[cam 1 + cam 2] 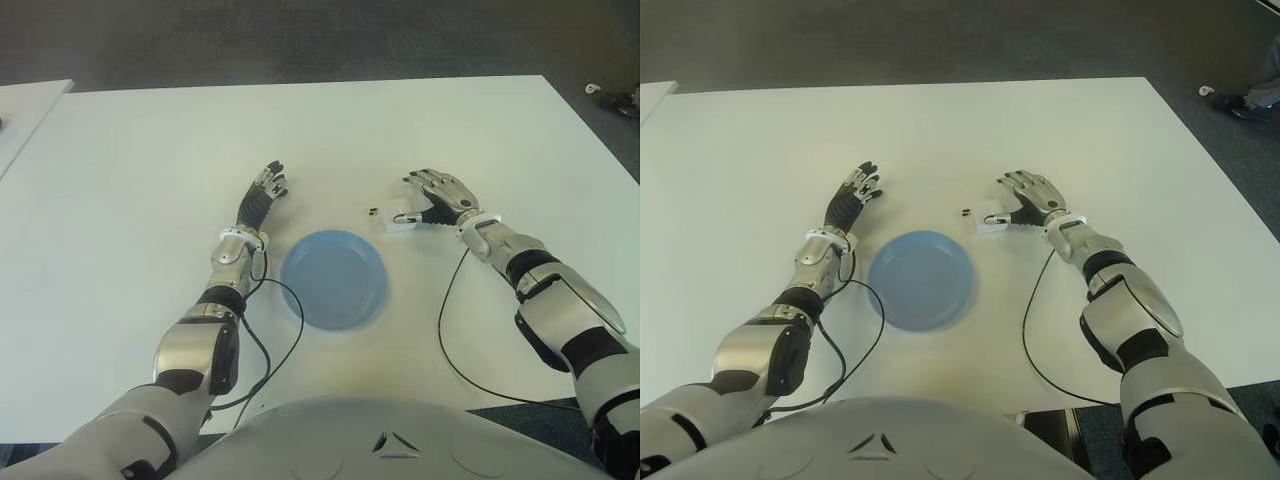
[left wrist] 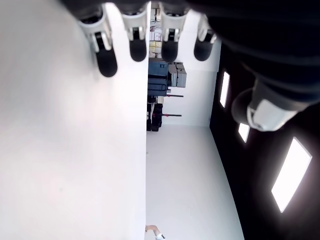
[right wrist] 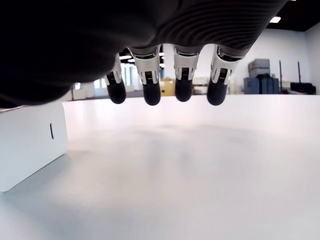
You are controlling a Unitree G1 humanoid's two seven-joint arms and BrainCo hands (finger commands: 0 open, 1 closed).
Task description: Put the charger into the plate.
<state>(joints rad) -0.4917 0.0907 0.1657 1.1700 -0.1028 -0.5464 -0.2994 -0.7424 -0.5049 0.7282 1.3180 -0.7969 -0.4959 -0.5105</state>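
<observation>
A round blue plate [image 1: 333, 278] lies on the white table [image 1: 330, 140] between my two arms. The white block-shaped charger [image 1: 400, 219] lies on the table just beyond the plate's right rim, its prongs pointing left. My right hand [image 1: 437, 195] is open right beside the charger on its right, fingers stretched over the table. In the right wrist view the fingers [image 3: 150, 95] are straight and hold nothing, with the charger [image 3: 30, 145] off to their side. My left hand [image 1: 262, 195] shows open to the left of the plate, fingers [image 2: 107, 62] extended.
A black cable [image 1: 450, 330] runs from my right wrist to the table's near edge, and another cable [image 1: 285, 320] loops by the plate's left rim. A second white table [image 1: 20, 110] stands at the far left. Dark floor lies past the far edge.
</observation>
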